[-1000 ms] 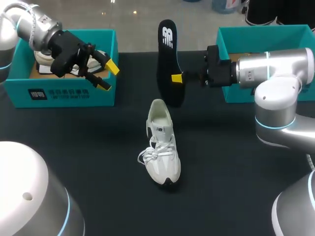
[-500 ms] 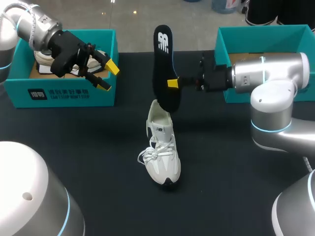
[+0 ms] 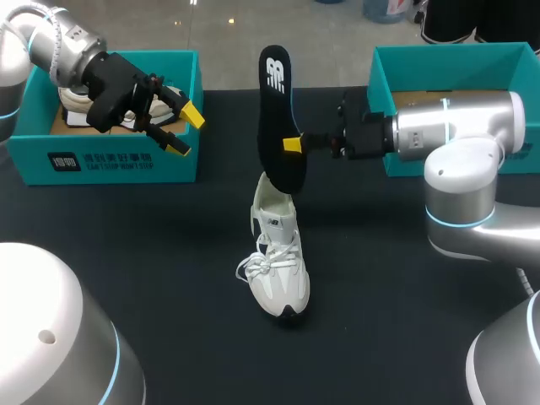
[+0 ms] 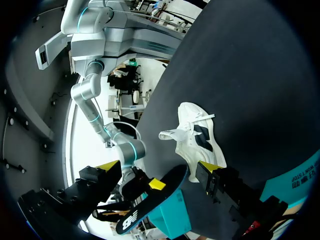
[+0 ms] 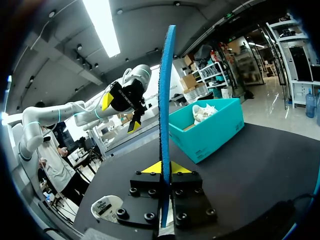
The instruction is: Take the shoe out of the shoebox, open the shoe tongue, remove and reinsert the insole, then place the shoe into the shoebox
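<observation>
Insole (image 3: pixel 276 118), black foam: out, clamped in my right gripper (image 3: pixel 291 145) over white sneaker (image 3: pixel 278 253); reinsertion, boxing remained; left gripper (image 3: pixel 186 129) apart.

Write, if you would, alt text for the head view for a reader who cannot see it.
The right gripper holds a black insole upright, its lower end at the heel opening of a white shoe lying on the black table. The left gripper hangs open above a teal shoebox at the table's left; another teal box stands at the right.
</observation>
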Robot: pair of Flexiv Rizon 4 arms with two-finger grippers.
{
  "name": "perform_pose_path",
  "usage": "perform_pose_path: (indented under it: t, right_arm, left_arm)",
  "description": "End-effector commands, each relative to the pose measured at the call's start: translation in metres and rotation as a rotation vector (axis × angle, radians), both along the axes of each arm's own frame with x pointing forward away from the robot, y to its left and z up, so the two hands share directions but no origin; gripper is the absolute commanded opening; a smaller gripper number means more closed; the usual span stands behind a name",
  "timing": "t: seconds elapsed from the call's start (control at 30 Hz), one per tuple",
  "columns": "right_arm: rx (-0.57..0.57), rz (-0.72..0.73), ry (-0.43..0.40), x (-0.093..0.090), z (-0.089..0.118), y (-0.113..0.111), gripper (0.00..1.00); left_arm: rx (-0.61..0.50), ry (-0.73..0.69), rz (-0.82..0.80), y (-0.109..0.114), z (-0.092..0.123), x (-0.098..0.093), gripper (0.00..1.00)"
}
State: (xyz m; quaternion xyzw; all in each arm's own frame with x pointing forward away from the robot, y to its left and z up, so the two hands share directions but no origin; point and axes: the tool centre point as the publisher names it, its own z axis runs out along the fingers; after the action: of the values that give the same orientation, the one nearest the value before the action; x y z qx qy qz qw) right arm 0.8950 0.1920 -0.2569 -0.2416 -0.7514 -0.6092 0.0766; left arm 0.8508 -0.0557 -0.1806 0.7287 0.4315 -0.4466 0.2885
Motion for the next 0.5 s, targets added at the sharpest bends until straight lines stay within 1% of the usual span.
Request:
perform_pose_path:
  t: [0.03, 0.27, 0.5]
  right_arm:
    - [0.0, -0.002, -0.001, 0.0005, -0.0005, 0.0021, 0.0]
    - [0.0, -0.002, -0.001, 0.0005, -0.0005, 0.0021, 0.0]
    - [0.024, -0.017, 0.019, -0.0046, -0.0041, 0.0096, 0.0]
  left_arm:
    - [0.004, -0.002, -0.001, 0.0004, 0.0006, -0.0004, 1.0]
    - [0.004, -0.002, -0.001, 0.0004, 0.0006, -0.0004, 1.0]
    - [0.004, -0.002, -0.001, 0.0004, 0.0006, -0.0004, 1.0]
